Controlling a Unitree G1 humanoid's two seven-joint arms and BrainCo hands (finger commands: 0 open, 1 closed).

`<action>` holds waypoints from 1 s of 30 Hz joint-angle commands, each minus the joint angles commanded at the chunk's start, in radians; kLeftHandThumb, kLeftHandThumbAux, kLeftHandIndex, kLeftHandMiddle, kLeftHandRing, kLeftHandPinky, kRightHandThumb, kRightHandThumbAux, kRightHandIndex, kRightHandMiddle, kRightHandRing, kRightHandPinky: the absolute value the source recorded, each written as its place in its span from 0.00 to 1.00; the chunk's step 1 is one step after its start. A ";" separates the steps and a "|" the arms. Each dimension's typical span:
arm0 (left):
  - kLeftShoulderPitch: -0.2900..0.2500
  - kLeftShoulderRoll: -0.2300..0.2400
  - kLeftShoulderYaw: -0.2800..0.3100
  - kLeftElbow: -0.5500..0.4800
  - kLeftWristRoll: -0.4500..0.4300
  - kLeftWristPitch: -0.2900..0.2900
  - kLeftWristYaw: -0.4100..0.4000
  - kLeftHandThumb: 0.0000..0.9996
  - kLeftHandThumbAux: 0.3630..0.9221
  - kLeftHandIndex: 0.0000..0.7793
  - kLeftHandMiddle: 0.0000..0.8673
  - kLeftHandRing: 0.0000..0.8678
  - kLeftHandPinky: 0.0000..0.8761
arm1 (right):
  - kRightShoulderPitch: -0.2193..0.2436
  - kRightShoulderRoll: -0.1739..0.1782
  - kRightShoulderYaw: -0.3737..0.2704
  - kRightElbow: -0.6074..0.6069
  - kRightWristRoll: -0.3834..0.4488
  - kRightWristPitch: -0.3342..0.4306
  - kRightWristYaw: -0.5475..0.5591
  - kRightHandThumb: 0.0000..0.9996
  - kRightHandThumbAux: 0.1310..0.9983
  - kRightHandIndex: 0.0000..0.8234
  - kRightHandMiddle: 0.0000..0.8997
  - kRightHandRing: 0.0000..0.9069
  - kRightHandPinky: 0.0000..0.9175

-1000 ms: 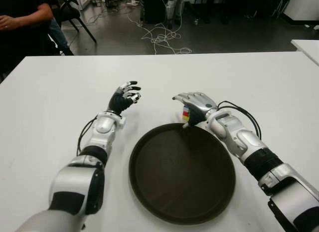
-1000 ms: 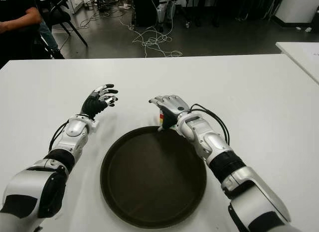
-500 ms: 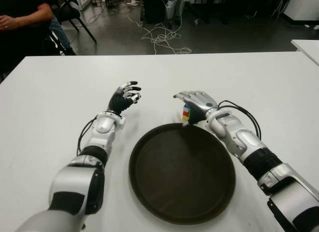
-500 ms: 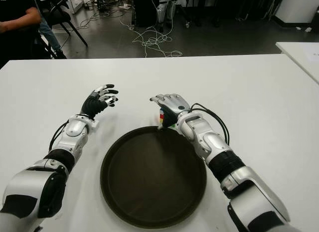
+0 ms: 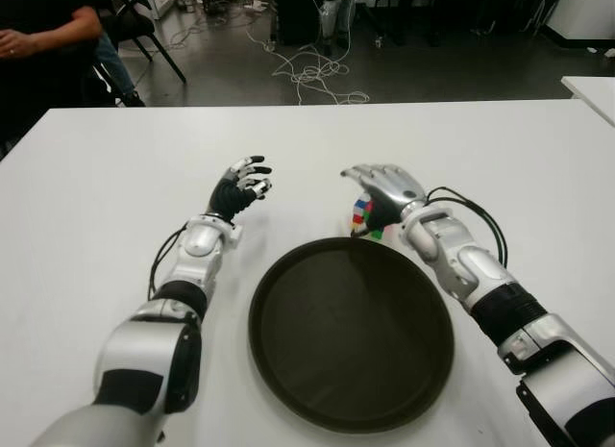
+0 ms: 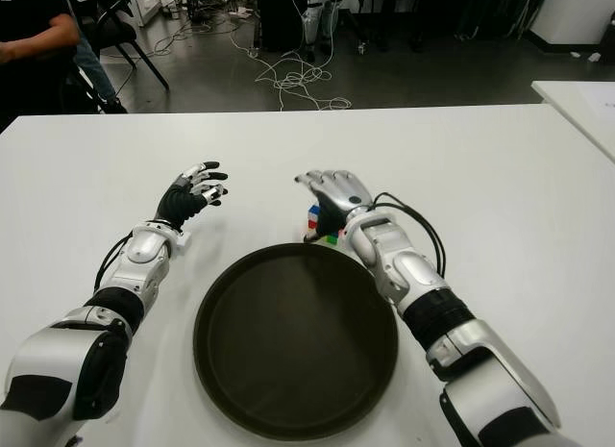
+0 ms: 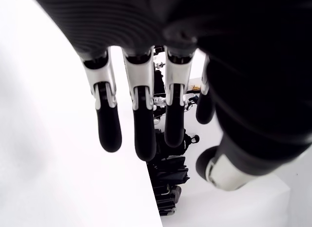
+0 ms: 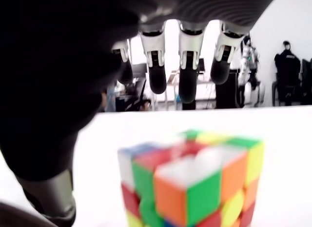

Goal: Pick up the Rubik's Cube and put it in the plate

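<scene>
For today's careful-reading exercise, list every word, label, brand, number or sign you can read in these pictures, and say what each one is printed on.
None: no readable word, number, brand or sign shows in any view.
Rubik's Cube, under the right hand: plain coloured stickers only.
Plate: plain dark surface, unmarked.
Table: bare white, no print.
Left hand and both arms: no legible marking.
Room behind: nothing there can be read.

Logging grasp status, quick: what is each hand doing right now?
Left hand: open, fingers spread, holding nothing.
Right hand: open, arched over the Rubik's Cube by the plate, fingers not closed on it.
</scene>
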 joint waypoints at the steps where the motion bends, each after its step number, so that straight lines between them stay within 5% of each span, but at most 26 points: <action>1: 0.000 0.000 0.000 0.000 0.000 0.001 0.001 0.17 0.66 0.24 0.31 0.36 0.42 | 0.000 -0.002 -0.003 -0.002 0.000 0.002 -0.001 0.00 0.72 0.14 0.17 0.18 0.14; 30: 0.000 0.000 0.004 -0.001 -0.001 0.008 -0.006 0.18 0.68 0.23 0.31 0.36 0.41 | -0.008 -0.009 -0.034 0.011 0.007 -0.001 -0.040 0.00 0.75 0.15 0.19 0.21 0.21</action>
